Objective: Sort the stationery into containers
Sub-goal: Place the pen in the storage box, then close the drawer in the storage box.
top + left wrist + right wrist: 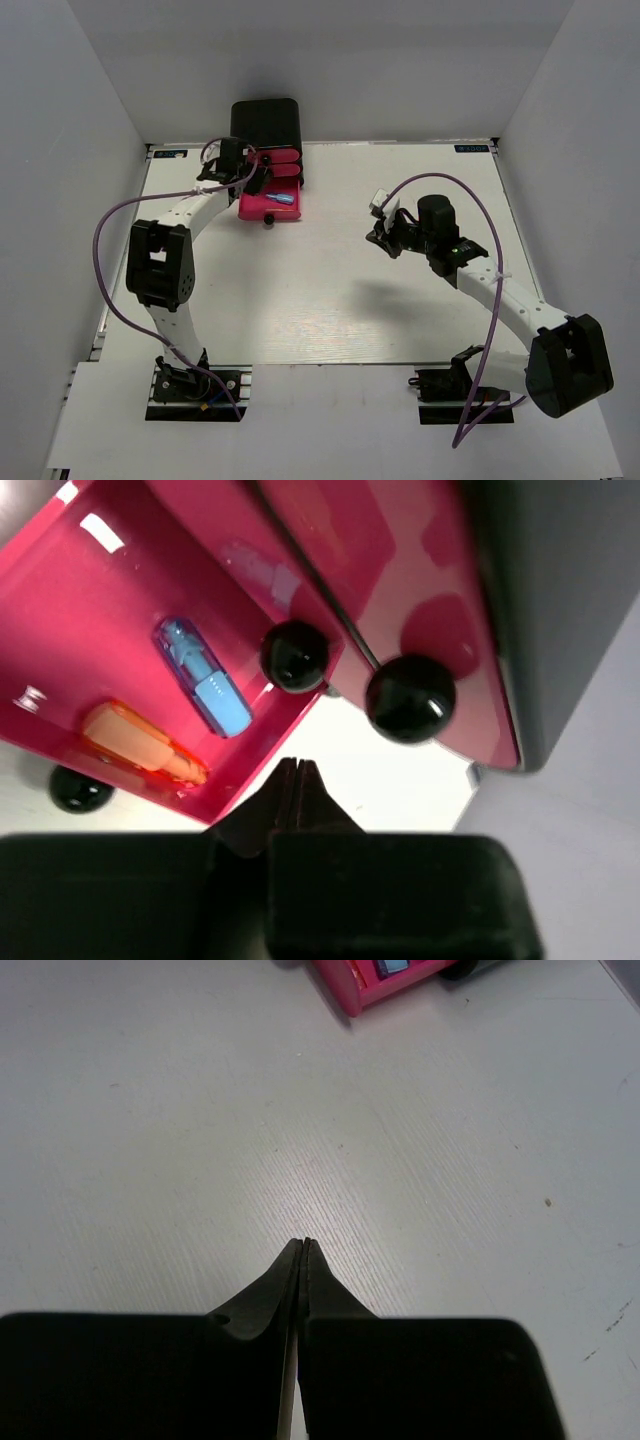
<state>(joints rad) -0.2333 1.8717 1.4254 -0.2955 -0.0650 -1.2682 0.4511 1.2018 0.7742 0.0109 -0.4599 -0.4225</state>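
Left wrist view: the left gripper is seen with its fingers pressed together, nothing held. Just ahead and to its left, a blue piece and an orange piece are contained in the pulled-out pink drawer. The right gripper is likewise closed above the table, with the drawer well ahead of it.
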